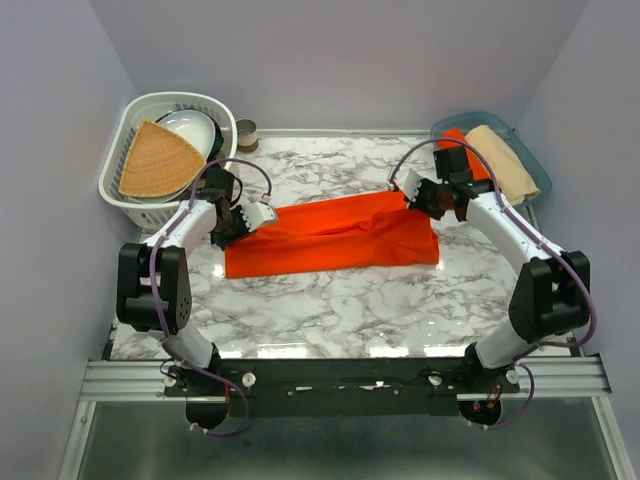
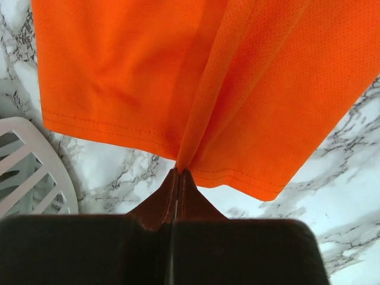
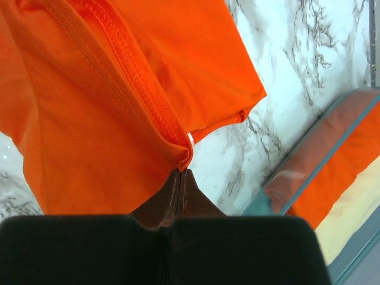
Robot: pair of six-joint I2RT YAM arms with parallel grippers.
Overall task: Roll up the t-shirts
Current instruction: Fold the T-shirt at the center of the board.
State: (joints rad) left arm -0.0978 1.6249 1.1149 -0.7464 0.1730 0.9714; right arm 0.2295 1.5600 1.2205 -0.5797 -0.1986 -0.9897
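Our left gripper [image 2: 177,173] is clamped on the hem of the t-shirt [image 1: 335,238]; our right gripper [image 3: 181,173] is clamped on its seamed opposite edge. The shirt spans the marble table [image 1: 330,310] between them. We judge it light, limp, slippery: grip stitched edges.

Marble table [image 1: 330,310] holds orange t-shirt [image 1: 340,238], white basket [image 1: 150,213], blue bin [image 1: 527,150].

I logged the t-shirt [image 1: 340,238] as plain bright orange-red, with a fine mesh texture up close. The table [image 1: 330,315] was white marble, grey-veined. The basket [image 1: 175,98] was white, the mat [image 1: 155,160] tan and woven. The bin [image 1: 478,116] was translucent teal, holding a cream cloth [image 1: 505,160] and an orange-red cloth [image 1: 455,135]. The arms [image 1: 160,285] were black and white, with purple cables [image 1: 585,300].
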